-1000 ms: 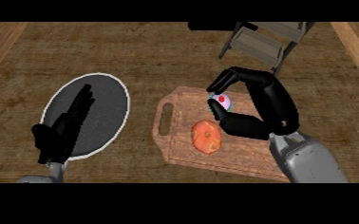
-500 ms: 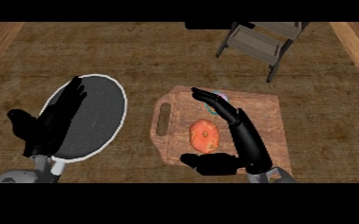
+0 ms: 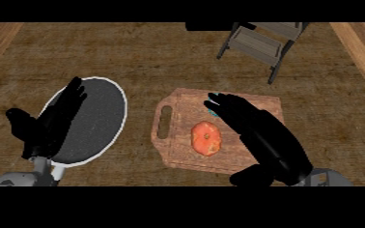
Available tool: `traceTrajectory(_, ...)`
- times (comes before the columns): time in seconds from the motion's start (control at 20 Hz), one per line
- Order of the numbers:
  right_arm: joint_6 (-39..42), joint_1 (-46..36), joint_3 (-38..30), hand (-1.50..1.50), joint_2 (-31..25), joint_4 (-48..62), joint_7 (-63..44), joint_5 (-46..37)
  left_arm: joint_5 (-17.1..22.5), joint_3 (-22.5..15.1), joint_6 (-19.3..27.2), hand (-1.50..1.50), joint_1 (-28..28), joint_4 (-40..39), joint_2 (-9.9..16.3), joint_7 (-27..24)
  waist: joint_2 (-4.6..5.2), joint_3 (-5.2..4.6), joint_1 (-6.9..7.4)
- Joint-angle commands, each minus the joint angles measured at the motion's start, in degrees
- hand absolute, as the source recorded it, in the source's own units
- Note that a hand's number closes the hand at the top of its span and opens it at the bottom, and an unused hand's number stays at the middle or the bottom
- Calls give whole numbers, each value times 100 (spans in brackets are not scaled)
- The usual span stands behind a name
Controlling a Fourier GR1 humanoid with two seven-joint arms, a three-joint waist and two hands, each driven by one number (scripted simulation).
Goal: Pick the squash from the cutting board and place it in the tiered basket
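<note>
head view: right hand (image 3: 260, 135) flat, fingers straight, just beside squash (image 3: 206, 138), perhaps touching; left hand (image 3: 50, 123) relaxed

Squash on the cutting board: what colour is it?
Orange squash, clearest in the head view.

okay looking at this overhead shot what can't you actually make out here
- Head view: the right hand covers part of the cutting board; a small teal bit peeks out beside its fingertips, unidentifiable.
- The tiered basket is cut off at the top edge.
- The left hand hides part of the dark plate.
- The squash shows fully.
</note>
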State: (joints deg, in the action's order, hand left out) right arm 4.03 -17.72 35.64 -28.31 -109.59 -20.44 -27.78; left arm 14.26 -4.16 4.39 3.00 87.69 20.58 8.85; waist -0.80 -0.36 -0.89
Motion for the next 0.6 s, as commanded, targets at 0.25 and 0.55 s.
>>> traceTrajectory(0.25,2185,-632,945,-150,626,-1181,-3121,239,-193,-60,-39,0,-111,-52,-117,-218,54,22,93)
traceTrajectory(0.55,1902,-355,1227,-150,1415,-535,-3248,-690,-54,204,-248,0,-166,323,-40,194,72,35,105)
